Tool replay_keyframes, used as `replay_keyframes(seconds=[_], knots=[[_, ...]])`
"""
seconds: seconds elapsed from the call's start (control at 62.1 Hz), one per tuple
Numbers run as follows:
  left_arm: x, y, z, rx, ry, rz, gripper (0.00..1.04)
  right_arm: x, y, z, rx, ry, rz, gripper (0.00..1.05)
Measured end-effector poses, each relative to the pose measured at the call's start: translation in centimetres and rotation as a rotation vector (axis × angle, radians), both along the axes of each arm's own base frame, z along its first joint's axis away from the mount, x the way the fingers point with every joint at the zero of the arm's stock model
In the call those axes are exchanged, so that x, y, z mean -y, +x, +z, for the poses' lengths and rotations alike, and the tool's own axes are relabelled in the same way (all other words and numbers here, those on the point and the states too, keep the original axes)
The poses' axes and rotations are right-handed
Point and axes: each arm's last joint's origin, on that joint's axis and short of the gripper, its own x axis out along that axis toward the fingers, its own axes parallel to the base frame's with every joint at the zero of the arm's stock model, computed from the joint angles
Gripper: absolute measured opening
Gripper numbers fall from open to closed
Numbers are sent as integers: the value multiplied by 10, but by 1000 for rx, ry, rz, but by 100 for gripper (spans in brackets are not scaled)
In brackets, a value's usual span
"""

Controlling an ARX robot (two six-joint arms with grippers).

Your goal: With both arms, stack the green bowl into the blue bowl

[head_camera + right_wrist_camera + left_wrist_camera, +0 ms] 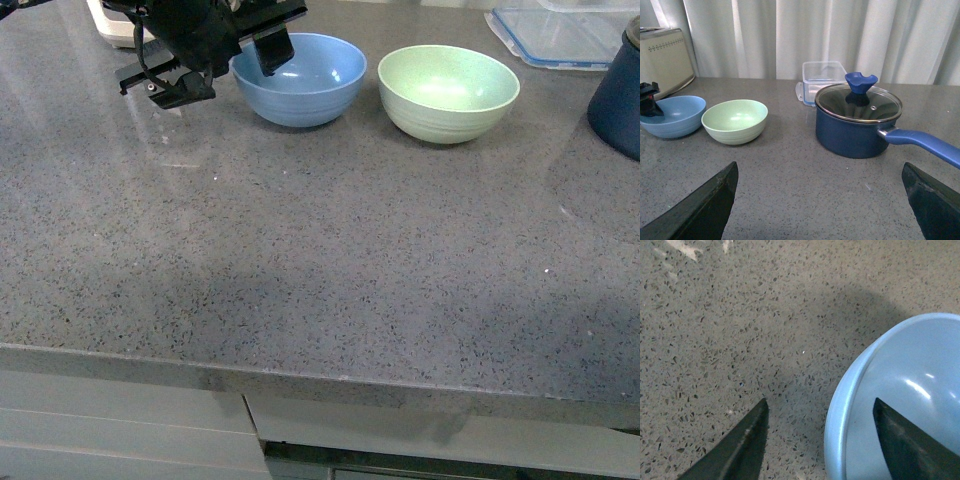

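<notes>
The blue bowl (310, 75) stands upright at the back of the grey counter, with the green bowl (448, 85) just to its right, a small gap between them. My left gripper (230, 70) is open and straddles the blue bowl's left rim, one finger (275, 50) inside and one outside. In the left wrist view the blue bowl's rim (840, 405) lies between the open fingers of the gripper (820, 405). My right gripper (820, 167) is open and empty, low over the counter, well away from both bowls; the green bowl (735, 117) and the blue bowl (675, 112) show far off.
A dark navy pot (620, 100) with glass lid and long handle (855, 127) stands right of the green bowl. A clear plastic container (560, 35) sits at the back right. A cream toaster (662, 57) stands behind the blue bowl. The counter's front edge (320, 375) runs across the front.
</notes>
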Motion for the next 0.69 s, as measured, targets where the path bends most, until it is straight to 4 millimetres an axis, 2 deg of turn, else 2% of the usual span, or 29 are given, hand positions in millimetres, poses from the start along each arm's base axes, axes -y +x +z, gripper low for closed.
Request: replay_keyframes(seconds=[0.097,0.209,0.338,0.451,0.483,0.564,0.693], knots=[[0,-4,4,31,19,13,83,0,0,0,0,0,0,95],[0,-17,19,83,49,11,100,0,0,0,0,0,0,95],[-2,-39,49,171,68,4,98,0,0,0,0,0,0,95],[-8,-67,73,242,89,17,98,0,0,0,0,0,0,95],[-11,-80,78,260,99,28,98,0,0,0,0,0,0,95],[-18,-109,81,280,135,45,98,0,0,0,0,0,0,95],[-31,-162,74,285,228,103,98,0,0,0,0,0,0,95]])
